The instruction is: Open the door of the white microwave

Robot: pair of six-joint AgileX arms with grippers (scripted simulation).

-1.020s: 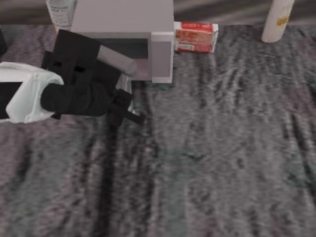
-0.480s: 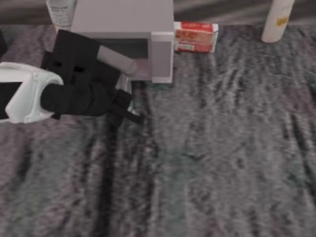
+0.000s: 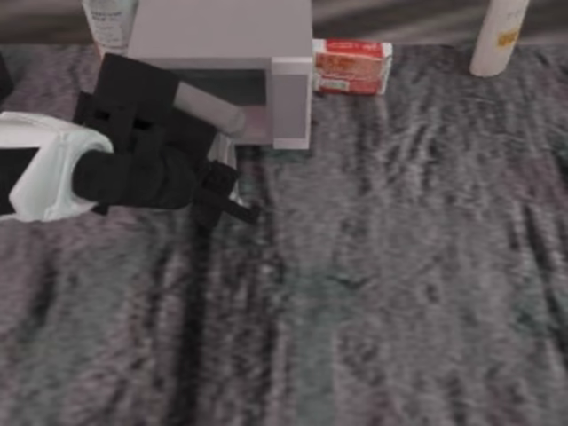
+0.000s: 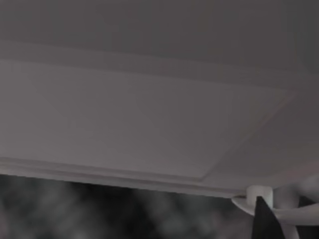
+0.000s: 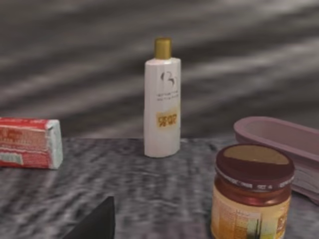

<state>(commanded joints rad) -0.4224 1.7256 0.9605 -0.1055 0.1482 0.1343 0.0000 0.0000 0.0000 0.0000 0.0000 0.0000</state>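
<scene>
The white microwave stands at the upper left of the top view, against the far edge of the surface. Its door is swung part-way out from the front, showing as a grey slab angled down and to the right, with the dark cavity visible behind it. The narrow plain control panel forms the microwave's right front corner. In the left wrist view the door fills most of the frame as a flat pale panel with a recessed inner rectangle, seen from very close.

The left tool sits just below and in front of the open door, in the upper left part of the top view, its dark fingers pointing right and down, with the arm's white and black body stretching off the left edge. Whether the left tool is clenched or released cannot be told. The right tool does not appear in the top view; in the right wrist view only a dark sliver of it shows at the lower edge.

Just right of the microwave, touching or nearly touching the control panel, lies a red-and-white carton. A white bottle with a gold cap stands at the upper right of the top view. In the right wrist view a jar with a dark lid stands near a pinkish tray.
</scene>
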